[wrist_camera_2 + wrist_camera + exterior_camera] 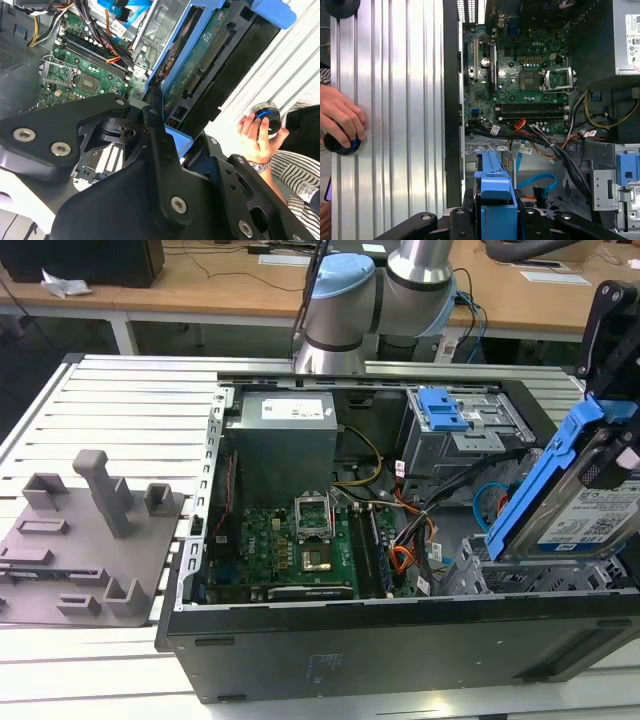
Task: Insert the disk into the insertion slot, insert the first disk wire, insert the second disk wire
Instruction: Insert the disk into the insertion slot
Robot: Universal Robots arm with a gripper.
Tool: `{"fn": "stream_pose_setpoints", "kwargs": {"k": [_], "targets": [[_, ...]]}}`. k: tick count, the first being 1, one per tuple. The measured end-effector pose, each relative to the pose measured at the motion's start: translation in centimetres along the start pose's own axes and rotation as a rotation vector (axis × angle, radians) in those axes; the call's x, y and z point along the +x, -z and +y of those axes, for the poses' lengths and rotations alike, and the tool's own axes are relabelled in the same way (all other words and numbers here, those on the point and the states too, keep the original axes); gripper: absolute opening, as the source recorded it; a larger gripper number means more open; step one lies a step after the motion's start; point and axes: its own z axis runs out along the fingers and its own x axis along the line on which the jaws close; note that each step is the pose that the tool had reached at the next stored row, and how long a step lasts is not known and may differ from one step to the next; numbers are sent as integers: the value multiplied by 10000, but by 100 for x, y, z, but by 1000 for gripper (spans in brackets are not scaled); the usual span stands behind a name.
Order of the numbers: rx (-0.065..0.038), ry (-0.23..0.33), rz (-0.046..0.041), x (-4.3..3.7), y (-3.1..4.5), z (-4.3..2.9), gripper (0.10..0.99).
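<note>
Open black desktop computer case: centre and lower part of the exterior view, on a ribbed aluminium table. Grey robot arm with light-blue joint caps: top centre. Flat grey plastic fixture plate: the exterior view's left.

Disk, a flat silver-grey hard drive in a bright blue caddy: the exterior view's right edge, steeply tilted, lower end at the insertion slot, a boxy silver perforated cage; contact cannot be told.

Black gripper: fingers clamped on the caddy's sides.

Second disk wire, a looped light-blue cable, and first disk wire, a red-orange-black bundle: inside the case, beside the cage.

Person's hand: on a round black knob.
</note>
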Motion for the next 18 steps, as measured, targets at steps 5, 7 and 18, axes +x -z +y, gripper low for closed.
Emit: {"fn": "stream_pose_setpoints", "kwargs": {"k": [5, 7, 18], "targets": [[0, 0, -1, 0, -58, -2, 365], [0, 0, -1, -1, -81, -4, 365], [0, 0, 0, -498, -84, 1, 365]]}}
